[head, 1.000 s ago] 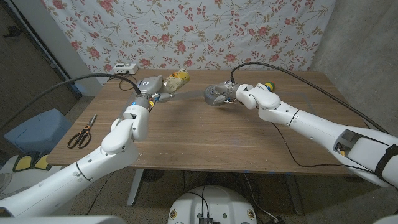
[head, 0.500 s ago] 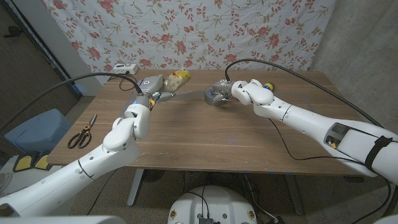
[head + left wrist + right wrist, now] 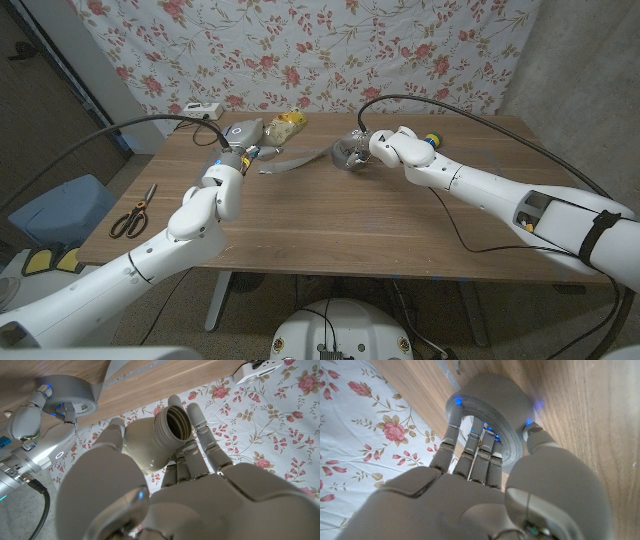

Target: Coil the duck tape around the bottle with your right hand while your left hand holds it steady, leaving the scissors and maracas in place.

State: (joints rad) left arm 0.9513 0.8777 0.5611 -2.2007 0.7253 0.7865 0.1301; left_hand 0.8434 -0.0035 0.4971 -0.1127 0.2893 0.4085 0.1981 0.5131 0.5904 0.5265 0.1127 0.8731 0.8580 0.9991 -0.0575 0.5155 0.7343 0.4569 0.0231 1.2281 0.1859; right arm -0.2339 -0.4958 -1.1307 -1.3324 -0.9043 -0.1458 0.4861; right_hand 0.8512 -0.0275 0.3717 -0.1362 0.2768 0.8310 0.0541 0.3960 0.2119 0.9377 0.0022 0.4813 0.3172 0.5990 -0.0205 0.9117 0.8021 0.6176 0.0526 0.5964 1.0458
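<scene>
A pale yellowish bottle is up above the table's far side, gripped by my left hand. In the left wrist view its open threaded neck pokes out between my fingers. The grey duck tape roll is to the right of the bottle, held by my right hand. In the right wrist view my fingers reach into the hole of the roll. A loose grey strip of tape runs from the roll toward the bottle. Orange-handled scissors lie at the left edge. A maraca sits behind my right wrist.
A white device with a cable sits at the table's far left corner. A flowered cloth hangs behind the table. Black cables trail from both arms across the table. The wooden tabletop stretches toward the front edge.
My right hand has turned and tipped the roll a little, and a strip of tape now shows pulled out between the roll and the bottle. My left hand has kept its hold.
</scene>
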